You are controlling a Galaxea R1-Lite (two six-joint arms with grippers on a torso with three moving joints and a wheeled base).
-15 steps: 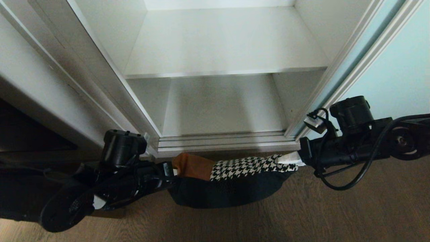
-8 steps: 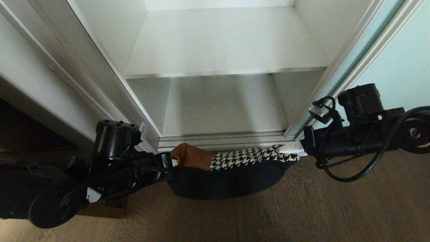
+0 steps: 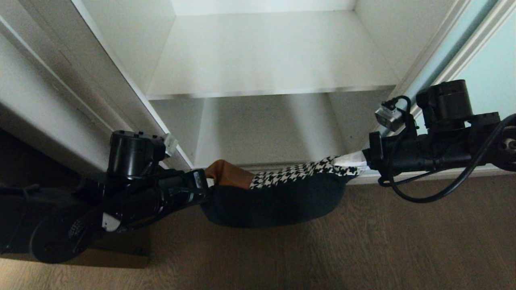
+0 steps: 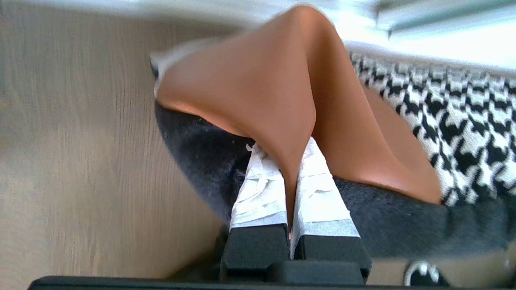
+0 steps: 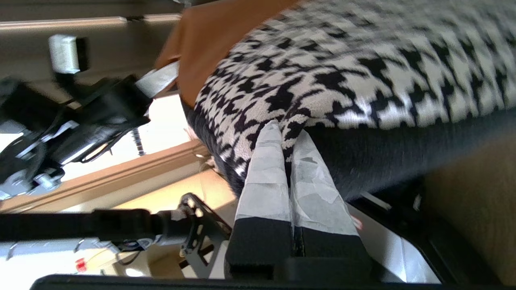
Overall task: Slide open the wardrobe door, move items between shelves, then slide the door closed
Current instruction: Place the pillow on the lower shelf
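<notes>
The cushion, houndstooth on its front with a tan patch and a black back, hangs sagging between my two grippers, just in front of the wardrobe's bottom track. My left gripper is shut on its tan corner, the taped fingers pinching a fold. At the opposite corner my right gripper is shut on the houndstooth edge. Behind the cushion are a white shelf and the lower shelf, both bare. The sliding wardrobe door stands slid to the right.
A white wardrobe side panel rises on the left, close to my left arm. The door's silvery frame runs just behind my right arm. Wooden floor lies below the cushion.
Both grippers have lifted the cushion and carried it toward the wardrobe opening; it now covers the bottom track. The right arm has risen more than the left.
</notes>
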